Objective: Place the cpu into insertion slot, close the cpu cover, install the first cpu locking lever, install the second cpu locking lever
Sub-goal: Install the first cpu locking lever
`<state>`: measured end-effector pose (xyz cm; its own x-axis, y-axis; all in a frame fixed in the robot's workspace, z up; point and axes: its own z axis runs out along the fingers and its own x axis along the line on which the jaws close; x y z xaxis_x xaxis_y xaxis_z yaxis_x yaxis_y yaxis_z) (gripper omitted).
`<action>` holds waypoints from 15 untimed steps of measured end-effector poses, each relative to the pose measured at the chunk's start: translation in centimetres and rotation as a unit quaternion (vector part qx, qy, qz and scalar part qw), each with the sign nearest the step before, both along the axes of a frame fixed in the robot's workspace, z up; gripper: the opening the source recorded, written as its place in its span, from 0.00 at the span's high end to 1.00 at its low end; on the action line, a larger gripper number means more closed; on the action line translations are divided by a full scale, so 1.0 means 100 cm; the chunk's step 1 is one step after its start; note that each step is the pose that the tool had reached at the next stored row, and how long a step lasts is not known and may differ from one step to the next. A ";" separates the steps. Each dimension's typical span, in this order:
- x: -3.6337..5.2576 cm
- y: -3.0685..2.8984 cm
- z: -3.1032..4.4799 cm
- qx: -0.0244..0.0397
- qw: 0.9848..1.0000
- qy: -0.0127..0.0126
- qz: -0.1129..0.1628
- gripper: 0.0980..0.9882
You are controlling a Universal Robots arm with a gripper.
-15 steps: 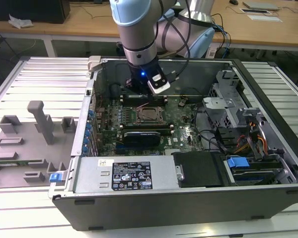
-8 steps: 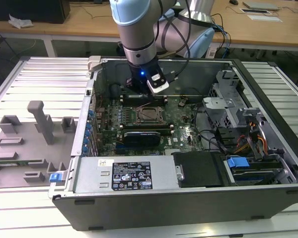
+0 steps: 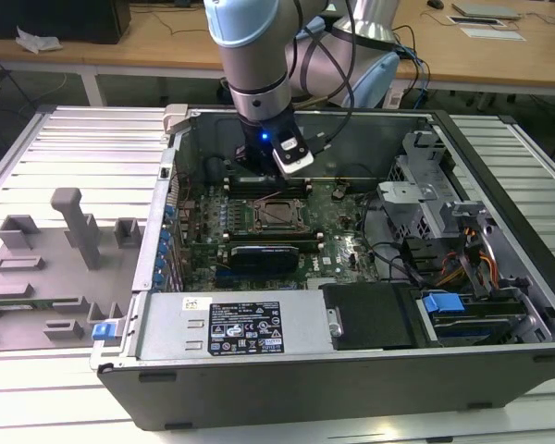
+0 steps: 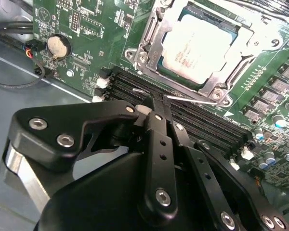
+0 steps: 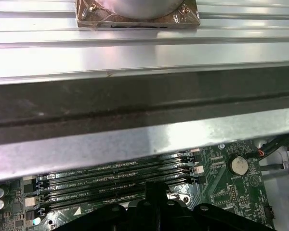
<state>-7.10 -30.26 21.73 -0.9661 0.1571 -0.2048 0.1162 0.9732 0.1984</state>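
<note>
Sitting flat in the slot (image 3: 262,215), the cpu (image 4: 197,45) shows its pale metal top through the cut-out of the cover (image 4: 151,45), which looks already down over it. The tool (image 4: 151,102) hangs just beside the socket, over the memory slots (image 4: 197,120), its fingers pressed together with nothing visibly between them. Its tip is at a thin wire lever (image 4: 192,100) that runs along the socket's near edge; whether tip and wire touch I cannot tell.

By my judgement the cpu is light, rigid and fragile on its underside, so it is best left alone under the frame. The cover is thin sheet metal that could bend if pressed off-centre. The lever looks like springy, slick steel wire: stiff along its length, prone to slipping off smooth fingers. Its free bent end is probably the place to bear on, not the middle.
</note>
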 end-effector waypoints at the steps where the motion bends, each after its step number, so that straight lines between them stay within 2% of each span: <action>1: -0.0001 0.0000 -0.0002 -0.003 1.000 -0.001 -0.001 0.99; 2: -0.0005 -0.0001 -0.0006 -0.008 1.000 -0.003 -0.004 0.99; 3: -0.0008 0.0000 -0.0010 -0.010 1.000 -0.006 -0.006 0.99; 6: -0.0019 0.0008 -0.0017 -0.010 1.000 -0.012 -0.008 0.99; 7: -0.0026 0.0011 -0.0023 -0.010 1.000 -0.016 -0.009 0.99; 8: -0.0031 0.0013 -0.0026 -0.010 1.000 -0.017 -0.009 0.99; 9: -0.0035 0.0013 -0.0028 -0.010 1.000 -0.018 -0.010 0.99; 15: -0.0036 0.0023 -0.0051 -0.011 0.999 -0.018 -0.042 0.99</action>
<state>-7.46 -30.02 21.22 -0.9420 0.2320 -0.2426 0.1904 0.9645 0.1832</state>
